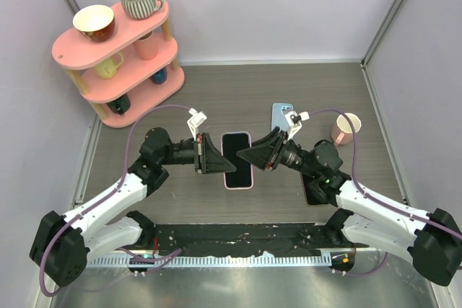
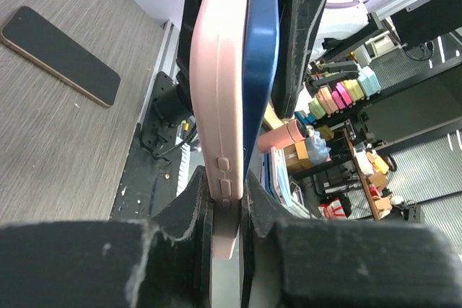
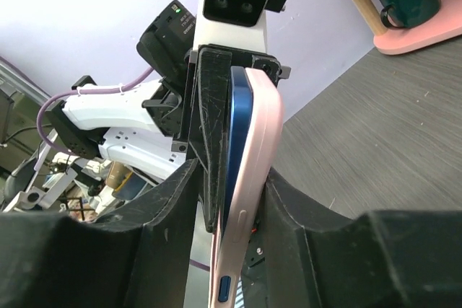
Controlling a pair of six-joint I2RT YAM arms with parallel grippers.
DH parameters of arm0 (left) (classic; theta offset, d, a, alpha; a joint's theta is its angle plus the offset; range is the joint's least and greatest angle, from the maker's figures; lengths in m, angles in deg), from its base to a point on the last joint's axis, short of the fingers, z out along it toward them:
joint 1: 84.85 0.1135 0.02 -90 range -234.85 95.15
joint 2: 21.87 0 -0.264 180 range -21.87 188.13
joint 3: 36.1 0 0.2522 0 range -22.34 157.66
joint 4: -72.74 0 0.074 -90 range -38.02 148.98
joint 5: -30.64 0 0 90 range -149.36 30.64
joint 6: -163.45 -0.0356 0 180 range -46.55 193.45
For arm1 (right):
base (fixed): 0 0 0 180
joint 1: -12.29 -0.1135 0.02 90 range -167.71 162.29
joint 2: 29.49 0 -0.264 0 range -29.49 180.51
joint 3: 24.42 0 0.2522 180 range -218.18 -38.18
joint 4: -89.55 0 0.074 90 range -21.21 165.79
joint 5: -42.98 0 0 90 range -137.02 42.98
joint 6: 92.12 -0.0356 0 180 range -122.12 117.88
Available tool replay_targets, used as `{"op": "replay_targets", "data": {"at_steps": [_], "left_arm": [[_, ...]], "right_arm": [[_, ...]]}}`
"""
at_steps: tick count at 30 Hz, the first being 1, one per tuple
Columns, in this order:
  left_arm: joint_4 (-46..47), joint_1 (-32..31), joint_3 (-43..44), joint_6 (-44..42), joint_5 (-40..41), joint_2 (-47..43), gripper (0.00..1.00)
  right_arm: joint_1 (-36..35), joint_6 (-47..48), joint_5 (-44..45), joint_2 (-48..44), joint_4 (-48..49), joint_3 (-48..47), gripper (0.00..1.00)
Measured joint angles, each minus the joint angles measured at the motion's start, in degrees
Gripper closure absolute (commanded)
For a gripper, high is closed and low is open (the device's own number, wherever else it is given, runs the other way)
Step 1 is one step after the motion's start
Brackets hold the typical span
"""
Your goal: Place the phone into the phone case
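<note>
top view: the left gripper (image 1: 211,155) and right gripper (image 1: 254,155) meet from opposite sides on the phone (image 1: 237,151), which faces screen up over the middle of the table (image 1: 216,99)

seen edge-on from the left wrist, the pink phone case (image 2: 216,91) lies flat against the phone's blue body, and both are clamped together between the left fingers (image 2: 195,200)

from the right wrist, the right gripper's fingers sit close on either side of the same pair; whether they are pressing or just flanking cannot be told

the blue edge shows full height beside the pink shell, so the phone looks laid into the case but probably not snapped under its lip

to do this step well, keep one gripper holding firm as an anchor while the other squeezes face to back near a corner, then work along the long edge; press squarely, because an angled pinch could pop the opposite side out or slide off the smooth glass; stay off the side buttons (image 2: 224,174)

a second phone (image 2: 61,55) lies flat on the table, well apart
</note>
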Motion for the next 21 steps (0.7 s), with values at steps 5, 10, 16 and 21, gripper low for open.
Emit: {"op": "replay_targets", "data": {"at_steps": [5, 10, 16, 21], "left_arm": [[-1.79, 0.00, 0.20, -1.95, -0.46, -2.34, 1.00], [-5.27, -0.63, 1.79, -5.38, -1.07, -3.13, 1.00], [-8.28, -1.16, 3.41, -8.94, -1.38, -3.13, 1.00], [-10.32, -1.18, 4.00, -10.67, -1.42, -3.10, 0.68]], "right_arm": [[-0.22, 1.46, 0.07, -1.07, -4.13, -3.45, 0.56], [-0.20, 2.05, 0.48, -0.87, -6.14, -6.23, 0.62], [-0.15, 3.37, 0.37, 0.57, -9.44, -9.73, 0.99], [-0.09, 4.46, -0.48, 0.61, -11.23, -10.49, 0.99]]}}
